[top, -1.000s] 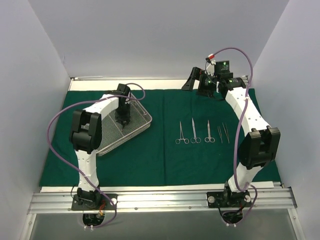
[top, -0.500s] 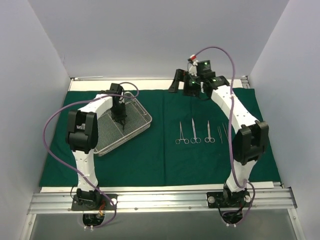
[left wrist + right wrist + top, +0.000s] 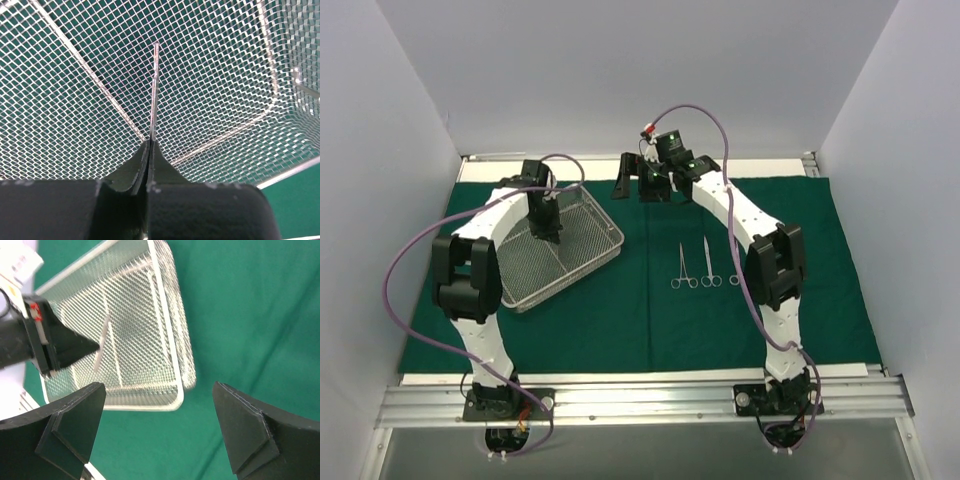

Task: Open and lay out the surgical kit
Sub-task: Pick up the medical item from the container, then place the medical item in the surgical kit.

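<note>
The dark green cloth [image 3: 620, 320] lies spread flat on the table. The silver wire-mesh tray [image 3: 565, 272] sits on its left part, turned at an angle. My left gripper [image 3: 547, 230] is inside the tray. In the left wrist view it [image 3: 150, 146] is shut on a slender steel instrument [image 3: 154, 90] held just above the mesh [image 3: 225, 75]. My right gripper [image 3: 638, 182] hovers open and empty above the cloth beside the tray's far right corner [image 3: 176, 399]. In the right wrist view its jaws [image 3: 159, 395] stand wide apart. Ring-handled instruments [image 3: 684, 266] lie in a row on the cloth's right half.
Another ring-handled instrument [image 3: 708, 263] lies beside the first, and a third [image 3: 734, 272] is partly hidden by my right arm. White walls enclose the table on the left, back and right. A metal rail [image 3: 640, 400] runs along the near edge.
My right arm has swung left along the cloth's far edge, from the back right to beside the tray's corner. My left gripper has shifted slightly left and back inside the tray.
</note>
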